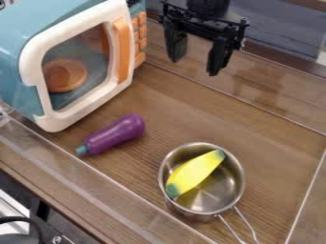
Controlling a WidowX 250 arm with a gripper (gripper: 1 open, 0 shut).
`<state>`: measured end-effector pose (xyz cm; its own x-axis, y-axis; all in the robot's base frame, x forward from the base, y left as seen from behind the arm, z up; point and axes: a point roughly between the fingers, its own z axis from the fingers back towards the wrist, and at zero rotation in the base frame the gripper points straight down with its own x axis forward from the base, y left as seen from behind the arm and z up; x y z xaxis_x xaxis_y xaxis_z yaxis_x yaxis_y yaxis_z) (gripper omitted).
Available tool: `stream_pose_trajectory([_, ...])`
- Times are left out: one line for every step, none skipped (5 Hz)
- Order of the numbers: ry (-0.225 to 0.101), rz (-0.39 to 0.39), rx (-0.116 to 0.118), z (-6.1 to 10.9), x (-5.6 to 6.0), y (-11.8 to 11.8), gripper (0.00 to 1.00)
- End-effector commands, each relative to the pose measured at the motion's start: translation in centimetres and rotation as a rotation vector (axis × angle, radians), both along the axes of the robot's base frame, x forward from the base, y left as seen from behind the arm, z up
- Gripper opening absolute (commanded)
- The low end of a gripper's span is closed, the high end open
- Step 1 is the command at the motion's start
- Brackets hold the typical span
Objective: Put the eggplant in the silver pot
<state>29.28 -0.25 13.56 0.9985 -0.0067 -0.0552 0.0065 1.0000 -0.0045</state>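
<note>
We see the eggplant (112,135) beside the pot (204,182), which holds a yellow vegetable (196,174). Our end effector (199,65) hangs wide open, gripping nothing.

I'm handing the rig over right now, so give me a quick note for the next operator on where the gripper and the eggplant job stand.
Gripper: open and holding nothing, up at the far side of the table, away from the eggplant.
Eggplant: lying on the wooden table, between the toy microwave and the silver pot.
Silver pot: upright, with a yellow toy vegetable with green ends in it.
Done: nothing of the placing; the eggplant is outside the pot.
Left: grasp the eggplant, carry it to the pot and release it inside.
</note>
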Motion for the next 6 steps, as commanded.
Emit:
stream_pose_trajectory([0.012, -0.086, 0.002, -0.4, -0.8, 1.1, 1.00])
stream_pose_trajectory([0.012, -0.242, 0.003, -0.7, -2.3, 2.3, 1.00])
stream_pose_trajectory([0.009, -0.384, 0.006, -0.9, -3.7, 3.4, 1.00])
stream_pose_trajectory([0.014, -0.496, 0.011, -1.8, -4.8, 5.4, 1.00])
stream_pose_trajectory([0.014, -0.546, 0.016, -3.2, -5.9, 7.4, 1.00])
stream_pose_trajectory([0.005, -0.574, 0.022, -4.6, -6.7, 8.6, 1.00])
